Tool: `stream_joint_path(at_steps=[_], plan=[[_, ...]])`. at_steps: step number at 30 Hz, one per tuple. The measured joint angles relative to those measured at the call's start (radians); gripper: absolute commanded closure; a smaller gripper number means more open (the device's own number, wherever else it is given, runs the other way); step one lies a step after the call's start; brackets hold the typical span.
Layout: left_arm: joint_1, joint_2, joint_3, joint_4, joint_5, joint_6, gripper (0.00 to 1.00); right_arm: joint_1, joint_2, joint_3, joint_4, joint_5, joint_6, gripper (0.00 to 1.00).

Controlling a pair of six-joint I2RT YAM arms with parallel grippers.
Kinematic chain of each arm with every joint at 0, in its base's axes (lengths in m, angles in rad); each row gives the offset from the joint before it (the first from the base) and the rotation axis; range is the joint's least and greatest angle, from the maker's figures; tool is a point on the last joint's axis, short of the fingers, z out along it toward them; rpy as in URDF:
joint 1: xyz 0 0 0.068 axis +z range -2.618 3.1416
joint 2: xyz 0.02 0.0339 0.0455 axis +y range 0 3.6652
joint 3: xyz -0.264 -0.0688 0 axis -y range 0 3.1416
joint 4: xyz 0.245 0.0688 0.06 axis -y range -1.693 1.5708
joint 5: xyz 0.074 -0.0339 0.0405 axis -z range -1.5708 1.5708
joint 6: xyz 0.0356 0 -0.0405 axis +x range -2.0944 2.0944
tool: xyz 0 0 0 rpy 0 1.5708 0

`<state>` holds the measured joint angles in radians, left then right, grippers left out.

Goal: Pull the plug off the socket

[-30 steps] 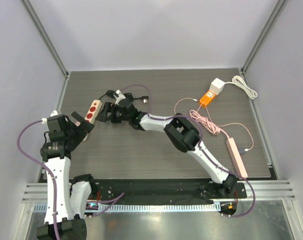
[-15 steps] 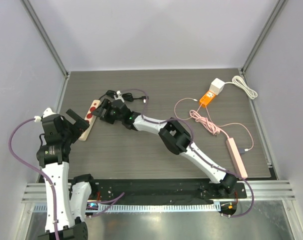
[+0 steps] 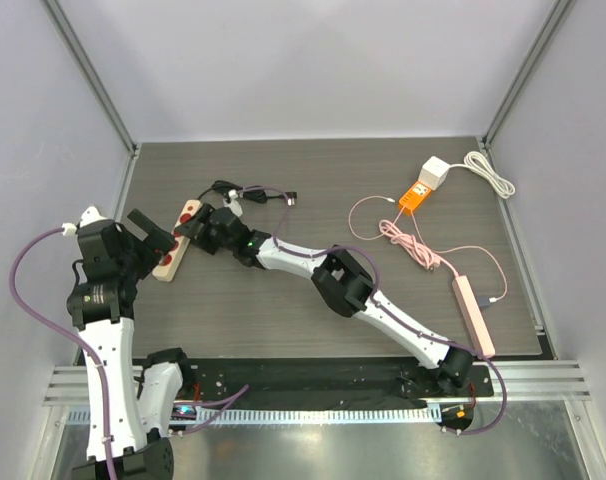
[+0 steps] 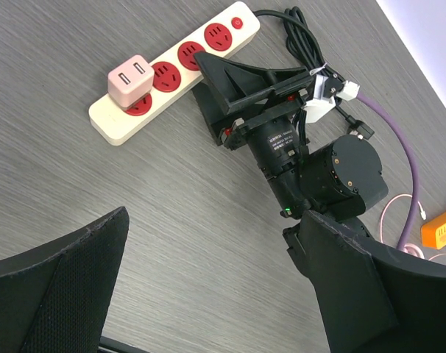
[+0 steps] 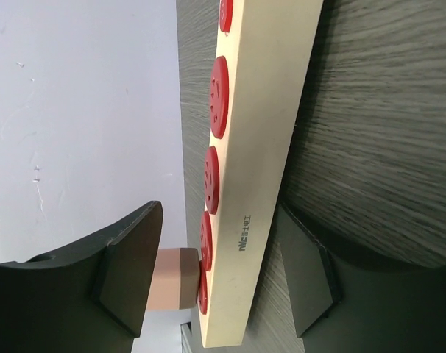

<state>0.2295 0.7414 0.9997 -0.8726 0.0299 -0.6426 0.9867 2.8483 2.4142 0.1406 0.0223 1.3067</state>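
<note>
A cream power strip with red sockets lies at the table's back left. A pink plug sits in the socket at its near end. My right gripper is open at the strip's side. In the right wrist view its fingers stand on either side of the strip, and the pink plug shows beside the left one. My left gripper is open and empty, just left of the strip. In the left wrist view its fingertips frame bare table short of the strip.
A black cable runs from the strip's far end. On the right lie an orange adapter with a white charger, a white cord, a pink cable and a pink strip.
My right gripper has moved left up to the power strip, which has shifted a little toward the near left. My left arm has drawn back to the left.
</note>
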Motion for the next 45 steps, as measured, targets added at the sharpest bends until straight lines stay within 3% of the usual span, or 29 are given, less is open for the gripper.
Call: stream_joint_path(at_steps=[12, 16, 29, 37, 39, 45], plan=[[0.000, 0.001, 0.000, -0.001, 0.001, 0.014, 0.00, 0.002, 0.002, 0.000, -0.008, 0.032, 0.015, 0.36], [0.000, 0.002, 0.001, -0.006, 0.009, 0.038, 0.00, 0.002, 0.005, 0.000, -0.010, 0.037, 0.008, 0.46], [0.000, 0.020, 0.043, -0.094, 0.041, 0.114, 0.00, 0.003, 0.012, -0.029, 0.034, 0.030, -0.003, 0.64], [0.000, 0.074, 0.043, -0.143, 0.074, 0.162, 0.04, -0.014, -0.050, -0.198, 0.185, -0.008, -0.033, 0.82], [0.000, 0.089, 0.040, -0.142, 0.089, 0.172, 0.10, -0.026, -0.079, -0.256, 0.209, -0.045, -0.040, 0.86], [0.000, 0.111, 0.001, -0.134, 0.180, 0.204, 0.17, -0.072, -0.167, -0.404, 0.238, -0.169, -0.087, 0.89]])
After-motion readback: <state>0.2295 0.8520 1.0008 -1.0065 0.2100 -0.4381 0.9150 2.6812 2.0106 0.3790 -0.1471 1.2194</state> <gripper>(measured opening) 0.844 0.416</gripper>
